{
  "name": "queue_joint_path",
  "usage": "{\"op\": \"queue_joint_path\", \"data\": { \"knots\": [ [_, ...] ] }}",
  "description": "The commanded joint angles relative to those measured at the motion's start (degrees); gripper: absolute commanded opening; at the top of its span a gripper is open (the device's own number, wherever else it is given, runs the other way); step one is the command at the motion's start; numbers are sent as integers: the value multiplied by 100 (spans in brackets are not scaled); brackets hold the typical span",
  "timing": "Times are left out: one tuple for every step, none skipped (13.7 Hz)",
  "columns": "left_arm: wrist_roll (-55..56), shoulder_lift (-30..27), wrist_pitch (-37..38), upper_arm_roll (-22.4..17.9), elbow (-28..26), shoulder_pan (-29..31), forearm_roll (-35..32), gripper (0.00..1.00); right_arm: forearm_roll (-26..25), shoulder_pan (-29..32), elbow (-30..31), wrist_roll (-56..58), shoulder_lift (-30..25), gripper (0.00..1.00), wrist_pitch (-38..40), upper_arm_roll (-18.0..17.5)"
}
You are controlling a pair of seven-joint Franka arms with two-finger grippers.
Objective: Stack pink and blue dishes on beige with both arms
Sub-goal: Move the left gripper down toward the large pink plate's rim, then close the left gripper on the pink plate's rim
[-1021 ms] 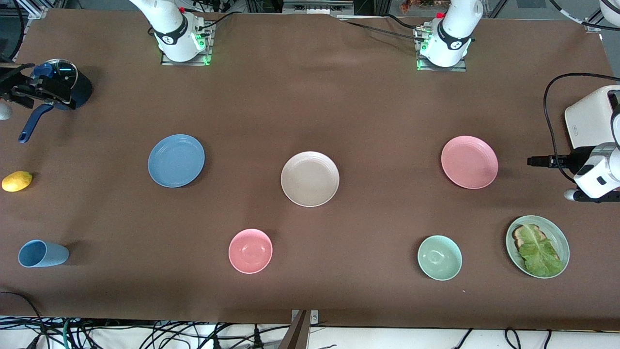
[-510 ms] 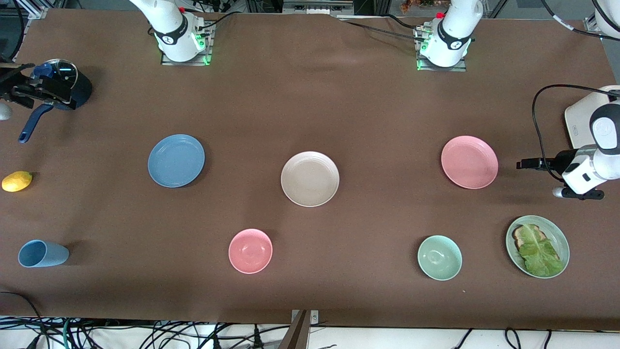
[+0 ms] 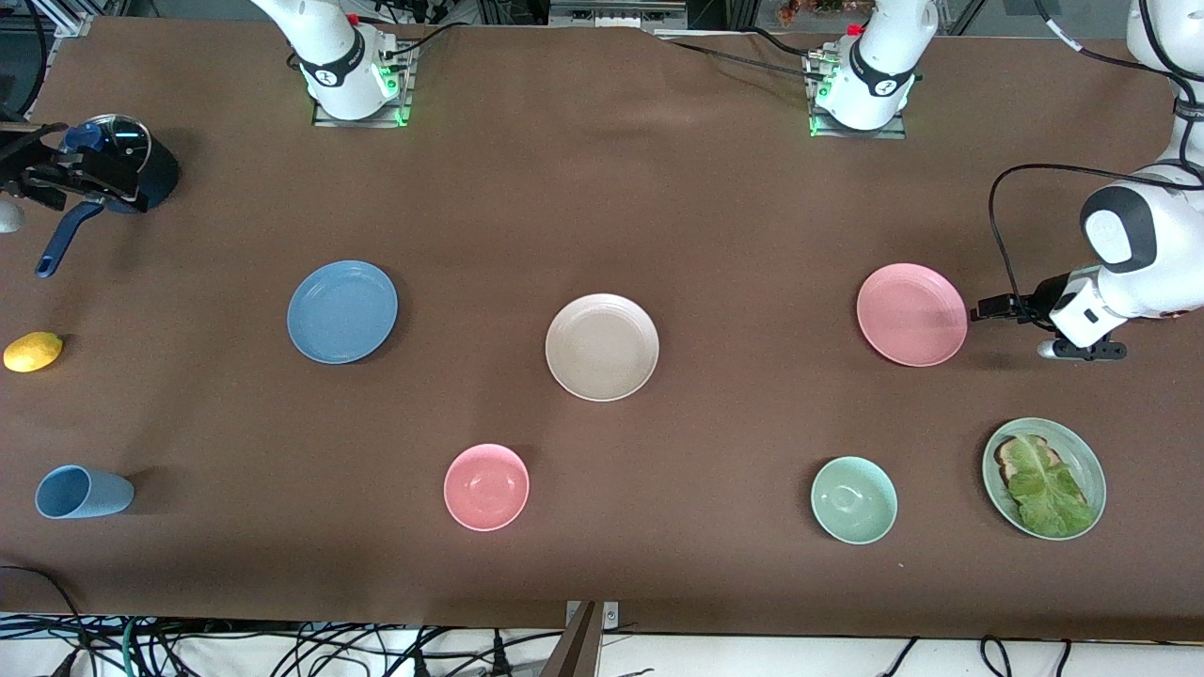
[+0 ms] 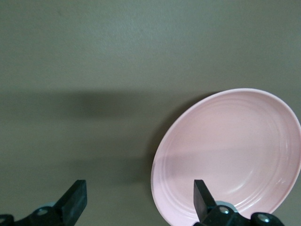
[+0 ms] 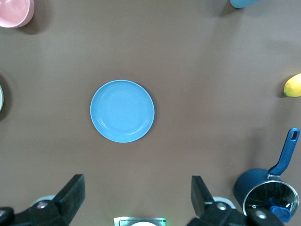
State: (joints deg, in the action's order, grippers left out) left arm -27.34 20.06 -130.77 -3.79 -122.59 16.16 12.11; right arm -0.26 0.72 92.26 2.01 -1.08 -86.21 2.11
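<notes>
From my remote station I see the pink plate (image 3: 911, 314) lying flat on the brown surface (image 3: 602, 207) toward the left arm's end, the beige plate (image 3: 602, 346) at mid-table, and the blue plate (image 3: 342, 311) toward the right arm's end; all three lie apart, unstacked.

Left gripper (image 3: 997, 307): it hovers just beside the pink plate's rim, on the side toward the left arm's end of the surface. In my left wrist view its fingers (image 4: 75, 201) stand wide apart with nothing between them but bare surface and the near edge of the pink plate (image 4: 230, 155); I see no contact with the plate.

Right gripper (image 3: 71, 179): it is at the right arm's end of the surface, over the dark blue saucepan (image 3: 122, 169), well apart from the blue plate. In my right wrist view its fingers (image 5: 70, 193) are spread wide and empty, with the blue plate (image 5: 122, 111) far below and centred between them, and the saucepan (image 5: 268, 188) to one side.

Other items: a pink bowl (image 3: 486, 486) and a pale green bowl (image 3: 853, 499) lie nearer the front camera than the plates; a green plate with toast and lettuce (image 3: 1043, 478), a light blue cup (image 3: 83, 492) on its side and a lemon (image 3: 33, 351) sit toward the ends.
</notes>
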Motion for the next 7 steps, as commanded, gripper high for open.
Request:
{"op": "queue_joint_path", "data": {
  "knots": [
    [-561,-283,-492,10,-607,63,467,100,70,25,-33,19,-6,100,-1,0],
    [-562,-362,-597,10,-739,63,468,100,70,25,-33,19,-6,100,7,0],
    [-562,-458,-781,10,-931,63,476,100,70,25,-24,19,-6,100,7,0],
    [-571,-485,-966,10,-1081,63,537,100,70,25,-24,19,-6,100,7,0],
    [-571,-477,-1089,10,-1161,63,634,100,70,25,-33,19,-6,100,-1,0],
    [-580,-468,-1134,10,-1214,63,678,100,70,25,-24,19,-6,100,7,0],
    [-580,-451,-1143,19,-1223,63,687,100,70,25,-24,19,-6,100,-1,0]
  ]
}}
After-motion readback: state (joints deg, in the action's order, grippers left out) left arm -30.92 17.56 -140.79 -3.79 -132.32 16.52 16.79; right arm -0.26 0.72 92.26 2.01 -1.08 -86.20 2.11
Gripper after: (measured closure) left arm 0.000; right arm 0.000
